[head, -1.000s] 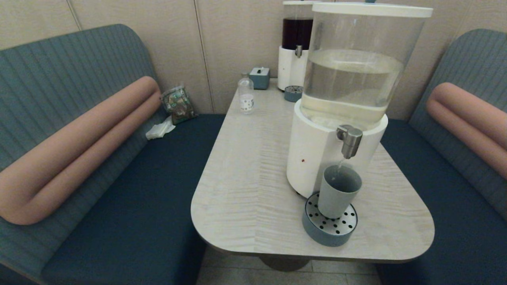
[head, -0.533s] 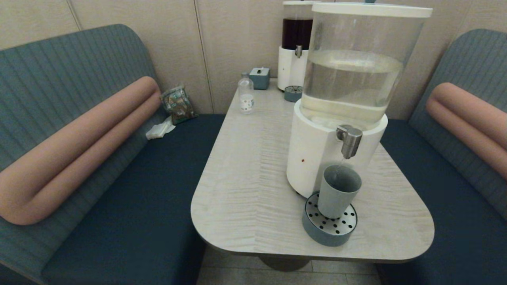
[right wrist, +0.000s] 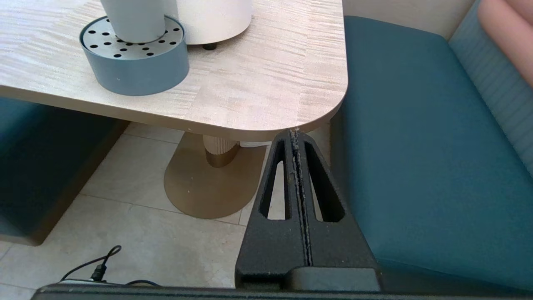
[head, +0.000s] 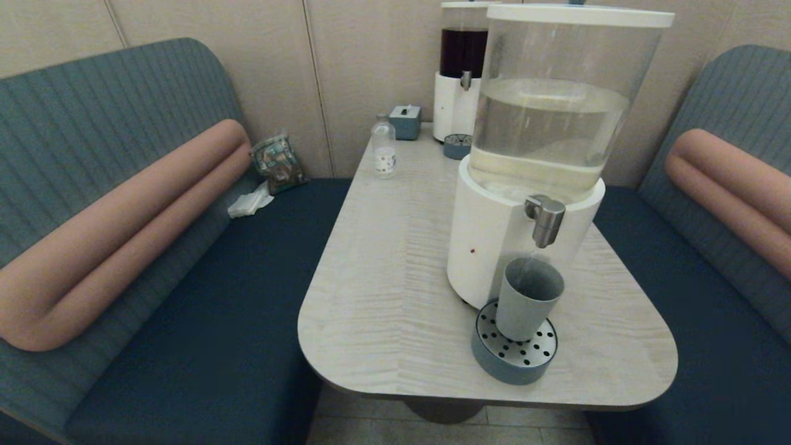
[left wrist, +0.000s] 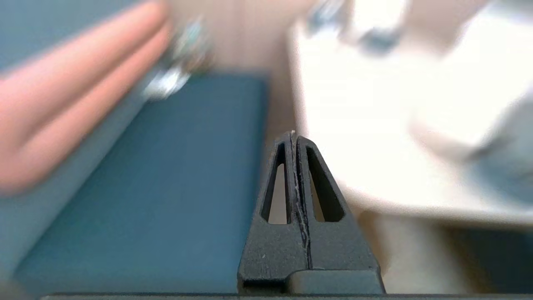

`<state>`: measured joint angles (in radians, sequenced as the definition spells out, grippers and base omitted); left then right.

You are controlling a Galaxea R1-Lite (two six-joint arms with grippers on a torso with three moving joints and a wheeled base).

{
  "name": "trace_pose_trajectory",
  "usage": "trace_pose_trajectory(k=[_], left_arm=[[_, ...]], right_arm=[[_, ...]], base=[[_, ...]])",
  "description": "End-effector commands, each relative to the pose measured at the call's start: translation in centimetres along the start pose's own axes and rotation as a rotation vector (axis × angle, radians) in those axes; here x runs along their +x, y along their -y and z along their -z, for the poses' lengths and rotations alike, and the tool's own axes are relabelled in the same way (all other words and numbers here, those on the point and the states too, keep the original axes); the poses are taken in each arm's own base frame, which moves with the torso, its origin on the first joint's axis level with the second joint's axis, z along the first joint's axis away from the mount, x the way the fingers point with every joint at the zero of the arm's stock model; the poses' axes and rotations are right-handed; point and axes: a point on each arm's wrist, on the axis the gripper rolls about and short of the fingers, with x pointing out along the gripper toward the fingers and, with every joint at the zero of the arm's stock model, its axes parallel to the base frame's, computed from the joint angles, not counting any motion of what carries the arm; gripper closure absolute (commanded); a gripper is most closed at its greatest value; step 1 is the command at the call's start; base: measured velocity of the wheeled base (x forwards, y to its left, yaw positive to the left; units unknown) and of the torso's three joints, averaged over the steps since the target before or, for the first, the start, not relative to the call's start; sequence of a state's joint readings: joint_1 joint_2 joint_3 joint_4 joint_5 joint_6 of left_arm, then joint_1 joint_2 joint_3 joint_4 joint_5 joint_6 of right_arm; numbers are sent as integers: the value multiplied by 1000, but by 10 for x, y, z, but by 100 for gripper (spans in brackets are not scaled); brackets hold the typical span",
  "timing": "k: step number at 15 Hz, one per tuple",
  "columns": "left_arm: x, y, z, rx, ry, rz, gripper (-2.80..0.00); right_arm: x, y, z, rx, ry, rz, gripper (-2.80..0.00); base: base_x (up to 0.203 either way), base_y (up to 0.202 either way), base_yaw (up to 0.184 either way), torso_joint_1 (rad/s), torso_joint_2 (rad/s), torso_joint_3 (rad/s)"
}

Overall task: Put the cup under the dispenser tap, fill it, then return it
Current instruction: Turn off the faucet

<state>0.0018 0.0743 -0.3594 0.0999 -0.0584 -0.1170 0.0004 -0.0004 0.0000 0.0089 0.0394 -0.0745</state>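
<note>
Grey-blue cup (head: pixel 528 298) (steel tray (head: pixel 515 364), black-dotted)

Left gripper (left wrist: pixel 294 137) hung off table's near left edge, above tabletop level, fingers pressed flat together, holding nothing. Right gripper (right wrist: pixel 295 135) sat just off table's near right corner, above tabletop level, fingers likewise closed, empty. Neither arm showed in head view.
</note>
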Motion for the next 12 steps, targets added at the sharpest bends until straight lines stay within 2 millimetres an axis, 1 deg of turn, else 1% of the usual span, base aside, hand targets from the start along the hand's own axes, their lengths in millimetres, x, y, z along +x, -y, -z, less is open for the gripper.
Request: trace_pose_trajectory(k=[1, 2, 3, 4, 6, 8, 9, 10, 12], left_arm=[[14, 5, -49, -22, -24, 56, 0], [34, 7, -72, -45, -82, 113, 0], [61, 10, -92, -69, -151, 178, 0], [93, 13, -105, -86, -221, 234, 0], [163, 20, -118, -105, -322, 366, 0], [230, 30, -118, -113, -394, 527, 0], [259, 35, -112, -109, -427, 606, 0], [282, 41, -104, -98, -460, 682, 0], [318, 54, -79, -42, -522, 803, 0]], right_arm=[[0, 0, 0, -2, 1, -1, 0], [0, 0, 0, -2, 1, -1, 0], [0, 0, 0, -1, 1, 0, 0], [0, 0, 0, -2, 1, 0, 0], [0, 0, 0, -2, 1, -2, 0], [0, 0, 0, -2, 1, 0, 0], [0, 0, 0, -1, 1, 0, 0], [0, 0, 0, -1, 1, 0, 0], [0, 0, 0, -2, 1, 0, 0]], base=[[0, 0, 0, 0, 0, 0], [0, 0, 0, 0, 0, 0], [0, 0, 0, 0, 0, 0], [0, 0, 0, 0, 0, 0], [0, 0, 0, 0, 0, 0], [0, 0, 0, 0, 0, 0], [0, 0, 0, 0, 0, 0], [0, 0, 0, 0, 0, 0], [0, 0, 0, 0, 0, 0]])
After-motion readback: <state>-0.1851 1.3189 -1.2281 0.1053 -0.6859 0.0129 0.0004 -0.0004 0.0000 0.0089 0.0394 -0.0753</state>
